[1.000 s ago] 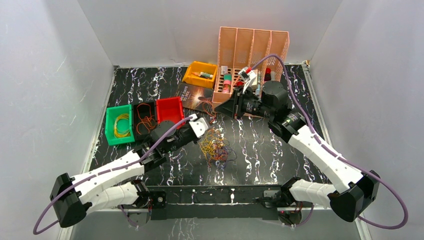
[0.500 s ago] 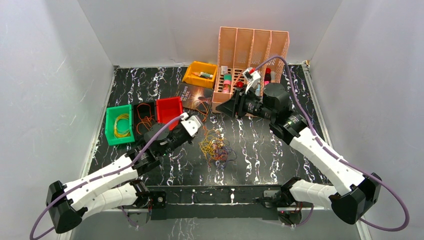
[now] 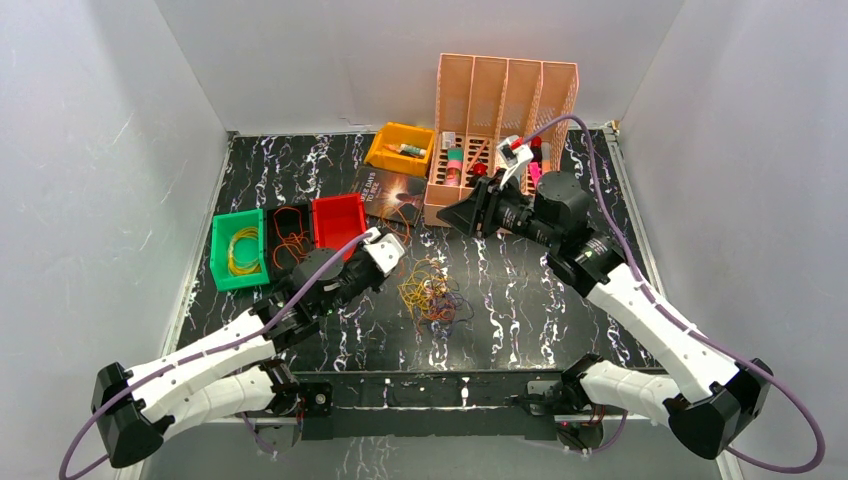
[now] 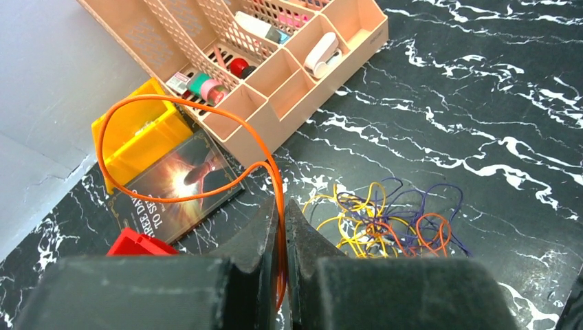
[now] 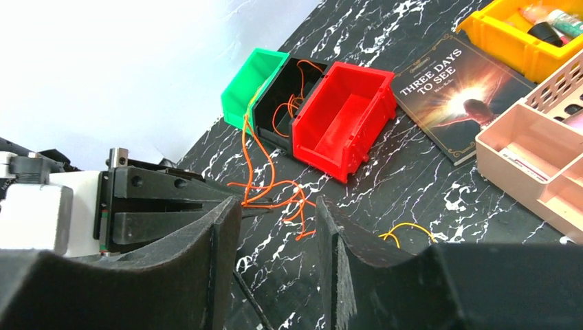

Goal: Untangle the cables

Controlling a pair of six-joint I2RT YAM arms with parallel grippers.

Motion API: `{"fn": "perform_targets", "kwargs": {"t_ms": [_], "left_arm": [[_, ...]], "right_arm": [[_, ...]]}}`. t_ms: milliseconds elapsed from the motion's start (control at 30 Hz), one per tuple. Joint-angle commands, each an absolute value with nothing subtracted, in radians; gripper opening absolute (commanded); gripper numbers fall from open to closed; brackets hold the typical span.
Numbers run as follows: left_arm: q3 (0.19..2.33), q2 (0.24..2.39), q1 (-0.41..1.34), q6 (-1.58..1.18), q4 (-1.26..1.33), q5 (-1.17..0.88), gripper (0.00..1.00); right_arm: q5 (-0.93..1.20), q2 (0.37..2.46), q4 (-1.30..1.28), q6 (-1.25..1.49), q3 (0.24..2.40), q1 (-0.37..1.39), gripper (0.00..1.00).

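In the lower middle of the left wrist view, the left end effector (image 4: pixel 282 227) was seen clenched on an orange cable (image 4: pixel 280 206), whose loop rose toward the upper left of that frame. Just beyond, at the centre of the desk (image 3: pixel 520 300), the tangle (image 3: pixel 432 295) of yellow, orange and purple cables lay loose. Farther up, the right end effector (image 5: pixel 276 213) was held released, jaws apart with nothing between them. The step in hand was judged to be the carrying-off of one separated orange strand. The next move was thought to call for it to be taken left to the black bin (image 3: pixel 290 238), where orange cables were already gathered, and dropped there.
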State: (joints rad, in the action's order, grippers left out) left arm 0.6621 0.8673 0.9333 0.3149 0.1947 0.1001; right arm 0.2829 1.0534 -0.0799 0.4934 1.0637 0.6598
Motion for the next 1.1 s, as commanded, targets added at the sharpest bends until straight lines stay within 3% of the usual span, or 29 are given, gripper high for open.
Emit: {"fn": "perform_targets", "kwargs": {"t_ms": [0,167,300,533,1067], "left_arm": [[0.701,0.838,0.936,0.308,0.133,0.154,0.00],[0.738,0.848,0.883,0.270,0.082,0.177,0.00],[0.861,0.907,0.584,0.137,-0.063,-0.069,0.00],[1.035,1.063,0.232,-0.006,-0.164,-0.187,0.00],[1.164,1.136,0.099,-0.069,-0.286,-0.068,0.00]], "right_arm": [[0.244,1.021,-0.027,0.483,1.057,0.661,0.53],[0.251,1.025,-0.025,0.483,1.058,0.662,0.54],[0.264,1.032,-0.030,0.486,1.049,0.662,0.54],[0.206,1.031,-0.083,0.450,1.039,0.662,0.57],[-0.012,1.009,-0.201,0.276,1.002,0.662,0.69]]}}
